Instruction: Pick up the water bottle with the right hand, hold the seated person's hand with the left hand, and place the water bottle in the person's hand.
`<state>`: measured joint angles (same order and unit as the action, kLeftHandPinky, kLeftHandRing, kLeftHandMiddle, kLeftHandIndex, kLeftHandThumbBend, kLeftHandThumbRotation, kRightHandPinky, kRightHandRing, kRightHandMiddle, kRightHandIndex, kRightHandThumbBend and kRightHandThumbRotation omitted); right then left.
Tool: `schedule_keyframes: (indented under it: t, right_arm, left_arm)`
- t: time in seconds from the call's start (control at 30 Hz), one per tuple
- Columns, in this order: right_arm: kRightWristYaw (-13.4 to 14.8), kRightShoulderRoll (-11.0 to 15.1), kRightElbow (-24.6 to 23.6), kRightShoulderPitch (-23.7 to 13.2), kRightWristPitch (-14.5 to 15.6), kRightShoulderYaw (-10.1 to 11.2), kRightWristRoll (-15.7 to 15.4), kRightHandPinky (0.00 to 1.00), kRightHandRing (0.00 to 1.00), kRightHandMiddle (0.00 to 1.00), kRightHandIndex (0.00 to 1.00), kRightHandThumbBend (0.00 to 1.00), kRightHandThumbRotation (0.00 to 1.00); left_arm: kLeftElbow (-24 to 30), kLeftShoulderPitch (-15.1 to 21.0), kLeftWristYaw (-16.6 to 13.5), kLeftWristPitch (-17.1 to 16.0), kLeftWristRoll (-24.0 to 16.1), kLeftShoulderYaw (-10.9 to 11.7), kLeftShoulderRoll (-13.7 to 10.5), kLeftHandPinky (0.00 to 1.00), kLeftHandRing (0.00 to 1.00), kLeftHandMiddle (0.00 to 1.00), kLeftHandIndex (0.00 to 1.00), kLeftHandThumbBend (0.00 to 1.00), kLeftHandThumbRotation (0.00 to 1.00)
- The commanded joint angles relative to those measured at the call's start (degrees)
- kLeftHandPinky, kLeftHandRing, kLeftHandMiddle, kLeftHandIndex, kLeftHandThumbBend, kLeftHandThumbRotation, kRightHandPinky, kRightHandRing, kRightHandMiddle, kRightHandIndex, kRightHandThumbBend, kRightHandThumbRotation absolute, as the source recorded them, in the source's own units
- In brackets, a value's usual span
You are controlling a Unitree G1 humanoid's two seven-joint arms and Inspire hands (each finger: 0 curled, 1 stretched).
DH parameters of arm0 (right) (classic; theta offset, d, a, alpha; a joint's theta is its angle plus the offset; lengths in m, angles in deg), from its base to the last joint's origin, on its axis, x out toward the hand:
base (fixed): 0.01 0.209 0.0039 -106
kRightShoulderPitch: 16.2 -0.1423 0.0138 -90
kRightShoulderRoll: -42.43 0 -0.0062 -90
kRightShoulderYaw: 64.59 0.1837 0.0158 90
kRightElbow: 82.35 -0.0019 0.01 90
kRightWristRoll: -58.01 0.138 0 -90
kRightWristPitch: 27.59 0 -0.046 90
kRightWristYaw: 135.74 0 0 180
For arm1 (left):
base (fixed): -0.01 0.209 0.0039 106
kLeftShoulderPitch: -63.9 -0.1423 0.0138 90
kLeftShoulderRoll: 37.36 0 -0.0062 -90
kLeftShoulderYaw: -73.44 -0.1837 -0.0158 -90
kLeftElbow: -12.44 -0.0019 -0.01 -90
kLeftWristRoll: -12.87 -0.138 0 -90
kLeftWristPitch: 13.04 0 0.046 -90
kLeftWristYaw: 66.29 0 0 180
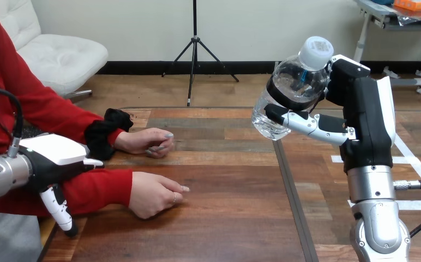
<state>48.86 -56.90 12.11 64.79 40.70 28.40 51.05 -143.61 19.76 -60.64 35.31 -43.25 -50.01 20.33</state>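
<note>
The left hand (53,161) is at the near left of the table (235,218), at the end of its silver forearm. It lies in front of the person's near forearm in its red sleeve, and the two overlap. I cannot tell whether they touch, nor whether this hand is spread or closed.

Just right of it, the person's near hand (154,194) rests on the wood, loosely curled and palm down, with nothing in it.

At the near right the robot's right arm rises steeply from the bottom edge. Its hand, the right hand (361,109), is lifted well above the table.

Farther back on the left, the person's far hand (145,142) also rests on the table, loosely closed. A black cuff (107,134) is bunched at its wrist. The two hands of the person lie near each other, one behind the other, and both are well apart from the right hand.

The right hand is wrapped round the bottle (290,93), with a finger (306,123) curled across its lower near side. The bottle is clear with a dark band round its middle. It is held in the air right of centre, tilted, with its white cap (316,52) pointing up and to the right. It touches neither the table nor the person.
</note>
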Motion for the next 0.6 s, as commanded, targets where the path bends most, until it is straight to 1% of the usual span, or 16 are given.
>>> schedule_keyframes:
  t: [0.0, 0.13, 0.3, 0.43, 0.57]
  right_arm:
    - [0.31, -0.34, -1.7, -1.65, -1.32, -0.24, -0.26, 0.26, 0.33, 0.45, 0.45, 0.86, 0.0]
    - [0.22, -0.44, -0.84, -1.61, -1.84, -0.43, -0.21, 0.27, 0.34, 0.46, 0.45, 0.86, 0.0]
    - [0.22, -0.68, 0.97, -1.45, -2.79, -0.84, -0.26, 0.27, 0.33, 0.46, 0.46, 0.86, 0.0]
    - [0.49, -1.07, 2.1, -1.19, -2.96, -1.22, -0.51, 0.27, 0.34, 0.46, 0.46, 0.86, 0.0]
    - [0.79, -1.54, 3.5, -0.84, -3.41, -1.73, -0.82, 0.27, 0.34, 0.47, 0.47, 0.86, 0.0]
  left_arm:
    - [-0.46, 3.1, -0.93, 1.21, 2.02, 0.62, 1.52, 0.87, 0.88, 0.88, 0.9, 1.0, 0.46]
    - [-0.43, 2.66, 0.35, 2.44, 3.22, 1.07, 2.18, 0.85, 0.87, 0.88, 0.9, 1.0, 0.45]
    - [-0.13, 1.58, -0.47, 2.63, 5.24, 1.8, 2.77, 0.83, 0.85, 0.87, 0.89, 1.0, 0.44]
    - [0.53, 1.1, -0.91, 3.14, 5.92, 1.6, 2.9, 0.8, 0.84, 0.86, 0.87, 1.0, 0.44]
    - [0.64, 0.52, -1.62, 3.24, 6.9, 1.95, 3.31, 0.78, 0.82, 0.85, 0.86, 1.0, 0.42]
